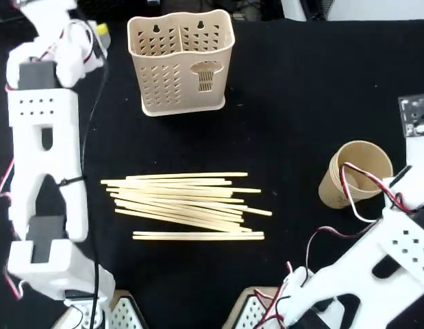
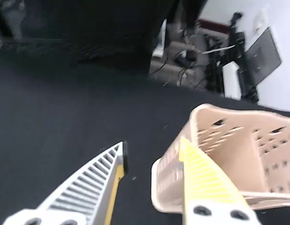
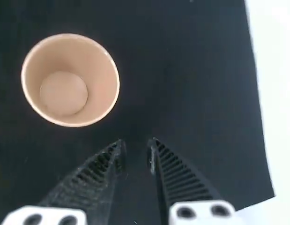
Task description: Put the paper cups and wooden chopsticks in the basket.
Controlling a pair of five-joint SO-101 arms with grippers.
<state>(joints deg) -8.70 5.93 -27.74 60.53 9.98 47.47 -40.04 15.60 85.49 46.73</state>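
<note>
Well, my right pincer (image 3: pixel 137 143) sits barely parted, empty, beside the paper cup (image 3: pixel 70 79) near the tabletop (image 3: pixel 205 70) edge; left pincer (image 2: pixel 152 145) half open, empty.

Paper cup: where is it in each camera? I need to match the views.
High view: paper cup upright at the right of the black table cover, next to the right arm.
Right wrist view: paper cup seen from above, mouth up, ahead of the right gripper, not touching it.
Left wrist view: faces the basket instead.
Shared landmark: the black table cover.
</note>
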